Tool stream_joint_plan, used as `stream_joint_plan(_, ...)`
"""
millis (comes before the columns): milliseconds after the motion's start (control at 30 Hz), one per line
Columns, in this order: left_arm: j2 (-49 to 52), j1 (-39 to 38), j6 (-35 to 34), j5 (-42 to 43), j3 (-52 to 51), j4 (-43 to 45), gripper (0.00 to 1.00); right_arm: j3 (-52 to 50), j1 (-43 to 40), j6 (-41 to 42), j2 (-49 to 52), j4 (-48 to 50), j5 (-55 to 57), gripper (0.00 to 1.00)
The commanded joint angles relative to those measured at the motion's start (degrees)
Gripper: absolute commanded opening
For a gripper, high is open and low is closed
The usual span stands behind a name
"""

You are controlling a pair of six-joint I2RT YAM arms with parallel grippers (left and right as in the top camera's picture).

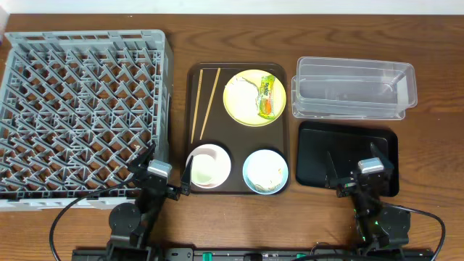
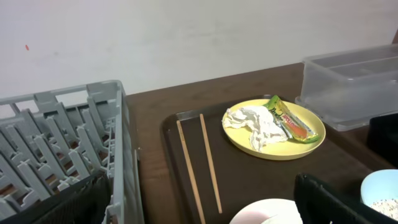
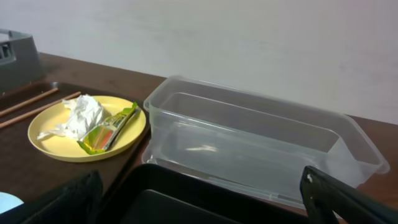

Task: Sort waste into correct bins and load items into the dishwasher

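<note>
Both the left hand and the right hand stood released, holding nothing. The wrapper lay on the yellow plate beside the tissue; probably best to pinch only its free end, not the tissue.

Looking like a robotics lab or test rig w/ kitchen props, not a lived-in home kitchen. Going by the left arm & right arm standing at the near edge of a wood-grain table, w/ cables trailing toward a black rail. Seeing only a plain white wall behind the far edge. Noting a grey commercial-type dish rack filling the left end. Seeing mid-table a brown tray carrying a yellow plate, white bowl, blue bowl & chopsticks, all laid out neat. Noting at the right end a clear tub by the far edge, w/ a black tray just beside it on the near side.
</note>
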Motion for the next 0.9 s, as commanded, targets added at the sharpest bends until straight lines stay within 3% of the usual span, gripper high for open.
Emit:
stream_joint_plan(0, -0.31, -0.04, -0.48, 0.72, -1.11, -1.64, 0.94, -0.07, -0.13, 0.61, -0.31, -0.22, -0.07, 0.99)
stream_joint_plan(867, -0.31, -0.07, -0.48, 0.94, -1.11, -0.85, 0.94, -0.07, -0.13, 0.61, -0.31, -0.22, -0.09, 0.99)
